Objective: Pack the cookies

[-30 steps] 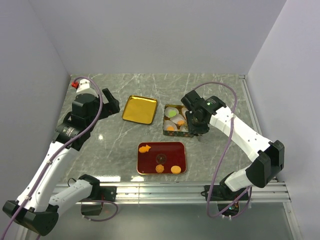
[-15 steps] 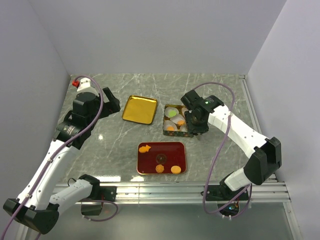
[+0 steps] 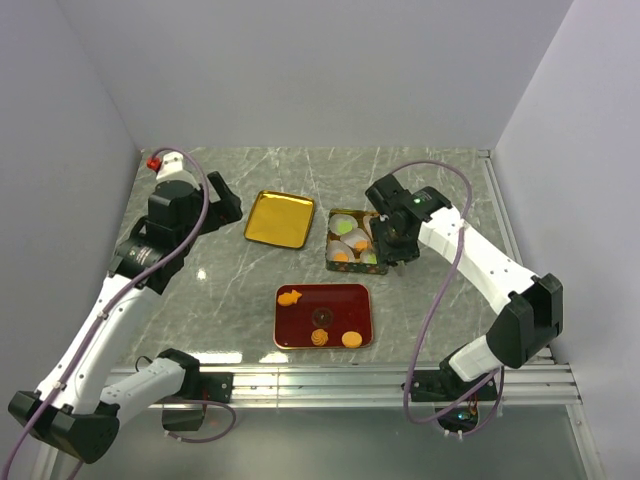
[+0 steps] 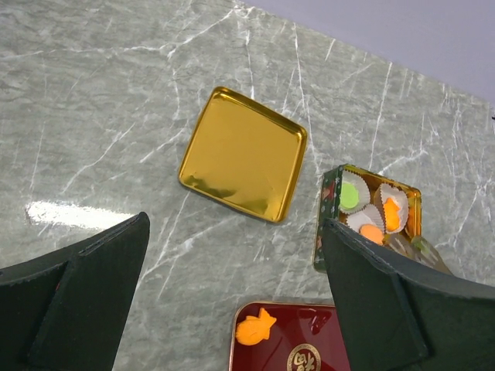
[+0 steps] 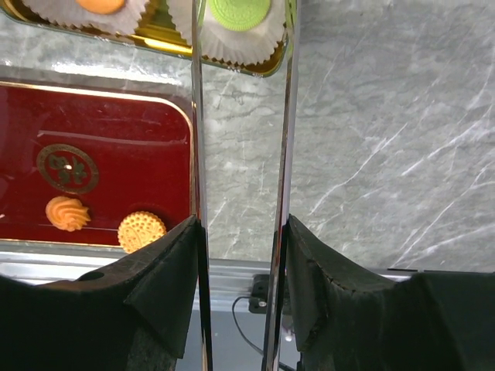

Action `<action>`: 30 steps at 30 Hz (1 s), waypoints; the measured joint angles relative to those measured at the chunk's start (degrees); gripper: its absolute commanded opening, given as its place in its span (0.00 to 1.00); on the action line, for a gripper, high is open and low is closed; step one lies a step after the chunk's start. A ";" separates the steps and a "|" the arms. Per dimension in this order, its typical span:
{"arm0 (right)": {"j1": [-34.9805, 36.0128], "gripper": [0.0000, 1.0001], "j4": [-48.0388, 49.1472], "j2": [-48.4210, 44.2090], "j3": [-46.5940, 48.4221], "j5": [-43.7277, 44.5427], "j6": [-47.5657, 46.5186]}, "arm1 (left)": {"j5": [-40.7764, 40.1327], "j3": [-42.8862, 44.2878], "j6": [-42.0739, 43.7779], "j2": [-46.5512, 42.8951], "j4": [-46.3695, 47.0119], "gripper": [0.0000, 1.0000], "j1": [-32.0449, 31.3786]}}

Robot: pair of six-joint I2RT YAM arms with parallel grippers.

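The right end effector (image 3: 393, 255) hangs at the cookie tin's (image 3: 330, 245) right rim, its long blades parted and empty; the left end effector (image 3: 222, 207) is spread wide, holding nothing. The fish cookie (image 3: 289, 297), swirl cookie (image 3: 319, 338) and round orange cookie (image 3: 351, 339) lie on the red tray (image 3: 300, 325), while others sit in the tin. The blades could snag the rim or a paper cup (image 5: 232, 35) and upset packed cookies, or a flat disc could squirt from the thin tips.

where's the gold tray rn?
Top view, left of centre: the gold tray lies flat on the table between the left gripper and the cookie tin, apart from both, beyond the red tray.
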 measured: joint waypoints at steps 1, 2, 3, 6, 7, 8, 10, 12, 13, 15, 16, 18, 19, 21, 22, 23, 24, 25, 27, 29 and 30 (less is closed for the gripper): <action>-0.15 0.53 -0.28 0.07 0.72 0.00 -0.09 | 0.11 0.28 -0.02 0.39 0.00 0.99 0.00; -0.37 0.53 -0.55 0.11 1.73 -0.02 -0.22 | 0.28 0.57 -0.11 0.83 0.04 0.99 0.00; -0.68 0.53 -0.90 0.17 3.06 -0.07 -0.39 | 0.39 0.79 -0.17 1.20 0.07 0.99 0.00; -2.67 0.53 -1.57 0.37 8.04 -0.31 -0.87 | 1.05 1.36 -0.24 2.25 0.17 0.99 0.00; -3.54 0.53 -1.68 0.37 9.31 -0.48 -1.03 | 1.36 1.60 -0.28 2.58 0.17 0.99 0.00; -4.81 0.52 -1.84 0.37 10.86 -0.96 -1.01 | 1.42 1.77 -0.31 2.82 0.20 0.99 0.00; -7.69 0.52 -1.88 0.37 13.16 -1.90 -0.92 | 1.84 2.19 -0.42 3.34 0.39 0.99 0.02; -10.40 0.52 -1.92 0.39 14.47 -2.62 -0.52 | 2.12 2.40 -0.70 3.76 0.61 0.99 0.00; -11.58 0.53 -2.05 0.52 14.97 -2.75 -0.28 | 2.36 2.51 -0.81 4.04 0.72 0.99 0.00; -13.49 0.52 -2.27 1.25 16.04 -2.82 0.39 | 2.82 2.71 -1.09 4.57 1.31 1.00 0.00; -14.27 0.52 -2.38 1.86 16.63 -2.80 0.66 | 2.95 2.82 -1.20 4.92 1.55 0.99 0.00; -15.80 0.52 -2.38 3.26 17.64 -2.84 1.18 | 3.45 2.86 -1.22 5.57 2.08 0.99 0.00; -16.55 0.52 -2.36 4.13 18.12 -2.99 1.38 | 3.69 2.86 -1.22 5.92 2.32 0.99 0.00; -18.80 0.52 -2.54 6.19 19.02 -3.54 1.79 | 4.35 2.95 -1.22 6.56 2.80 0.99 0.00; -20.17 0.52 -2.51 7.26 19.47 -3.89 1.86 | 4.57 3.06 -1.20 7.04 2.99 0.99 0.00; -21.57 0.52 -2.54 8.35 19.96 -4.09 1.99 | 4.85 3.19 -1.20 7.54 3.28 0.99 0.00; -23.30 0.52 -2.51 9.55 20.39 -4.15 2.03 | 5.05 3.28 -1.20 7.96 3.56 0.99 0.02; -24.98 0.52 -2.51 10.71 20.79 -4.22 2.05 | 5.29 3.37 -1.18 8.37 3.87 0.99 0.00; -27.74 0.52 -2.67 12.74 21.66 -4.24 2.10 | 5.88 3.45 -1.18 9.03 4.63 0.99 0.00; -30.53 0.52 -2.71 15.10 22.80 -4.07 2.21 | 6.14 3.45 -1.18 9.27 5.07 0.99 0.00; -31.50 0.52 -2.75 16.13 23.45 -3.80 2.23 | 6.36 3.45 -1.18 9.27 5.22 0.99 0.00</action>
